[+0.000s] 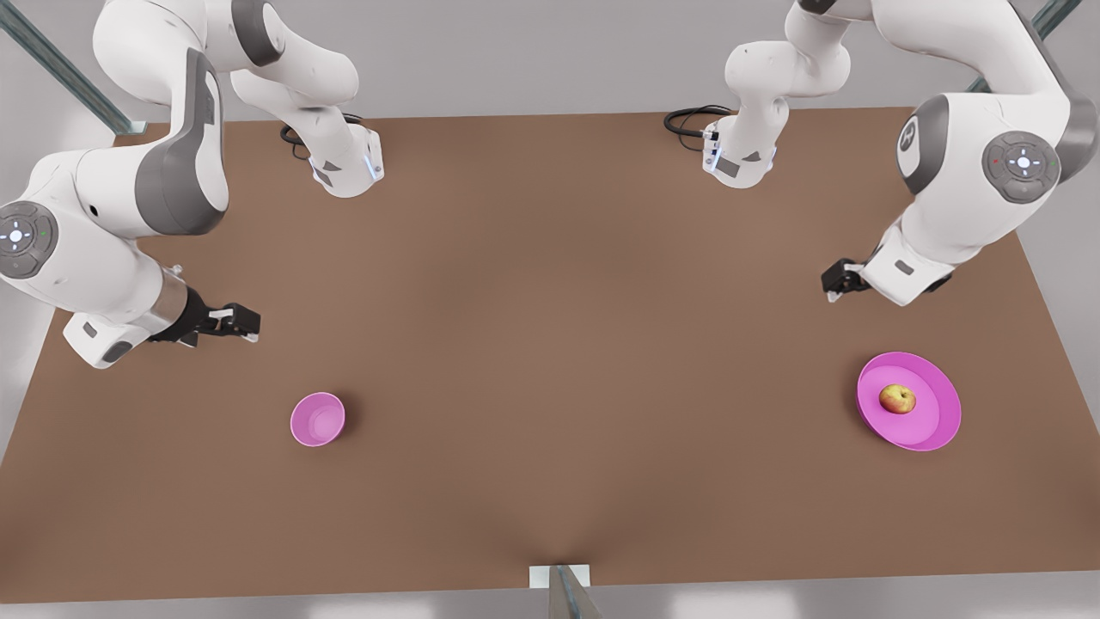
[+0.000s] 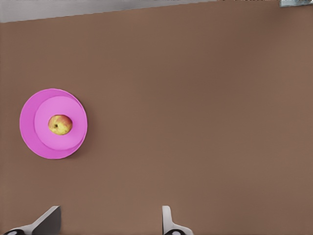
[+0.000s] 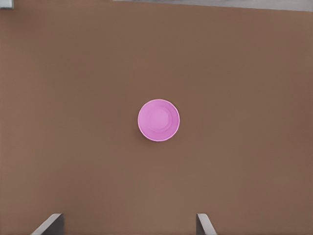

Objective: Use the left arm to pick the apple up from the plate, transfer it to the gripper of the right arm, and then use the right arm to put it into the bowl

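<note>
Apple (image 1: 896,398) on plate (image 1: 937,421), lower right; bowl (image 1: 317,419) lower left. Left tool (image 1: 832,284) spread, right tool (image 1: 245,322) spread, above bench (image 1: 550,344).

We've got bare desk (image 1: 550,361) all round the plate (image 1: 932,425), so the apple (image 1: 897,399) sits exposed from above. Wide bare stretch between plate and bowl (image 1: 317,419); nothing crowds the bowl's rim either.

Soft, even overhead light, faint shadows beside bowl (image 1: 317,419) and plate (image 1: 932,425), no glare.
</note>
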